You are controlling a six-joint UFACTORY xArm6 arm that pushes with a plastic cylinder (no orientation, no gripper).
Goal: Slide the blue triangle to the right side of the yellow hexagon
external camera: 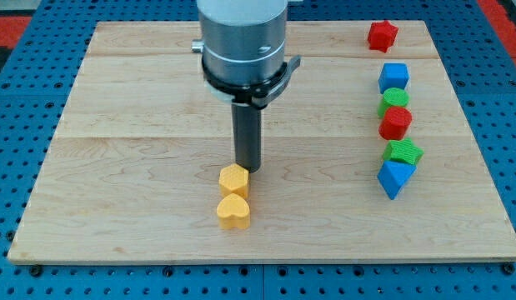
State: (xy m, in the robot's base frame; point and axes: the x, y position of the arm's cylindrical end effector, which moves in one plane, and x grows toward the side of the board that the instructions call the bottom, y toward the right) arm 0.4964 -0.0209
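Observation:
The blue triangle [394, 178] lies at the view's right, lowest in a column of blocks. The yellow hexagon [234, 179] sits near the board's lower middle, with a yellow heart [233, 212] touching it just below. My tip [248, 169] rests on the board right at the hexagon's upper right edge, far to the left of the blue triangle.
Above the blue triangle, in one column: a green block [403, 152], a red block [395, 122], a green block [393, 100] and a blue cube [393, 77]. A red star-like block [382, 35] lies at the top right. The wooden board [116, 167] ends in blue pegboard.

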